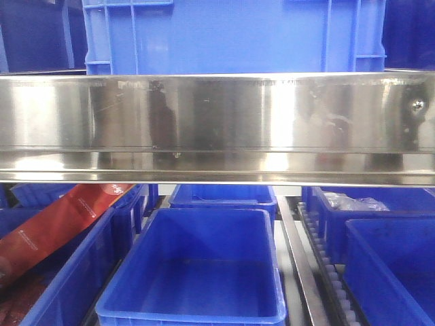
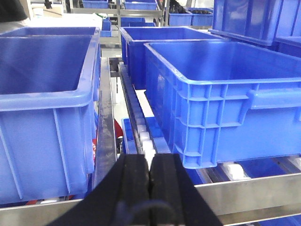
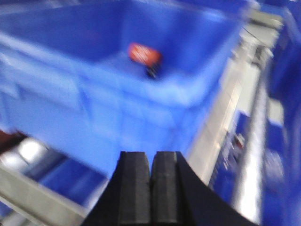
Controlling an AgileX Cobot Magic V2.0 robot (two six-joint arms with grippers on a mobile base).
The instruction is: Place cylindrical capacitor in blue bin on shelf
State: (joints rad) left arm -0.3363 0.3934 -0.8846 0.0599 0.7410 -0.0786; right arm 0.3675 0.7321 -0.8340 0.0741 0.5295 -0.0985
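Left wrist view: left claw pressed together, nothing between the pads, low at the front steel rail of the shelf. Just ahead and to its right, a large blue bin; ahead to its left, another blue bin, with a roller track running straight away between the two.

Right wrist view (heavily blurred): right claw likewise closed on nothing, hanging before the near wall of a blue bin. Beyond that wall, inside the bin, a small dark object beside an orange-red patch; possibly the cylindrical capacitor, though too smeared to tell.

Exterior front view: wide shiny rail across the middle, an open blue bin below, no claw visible.
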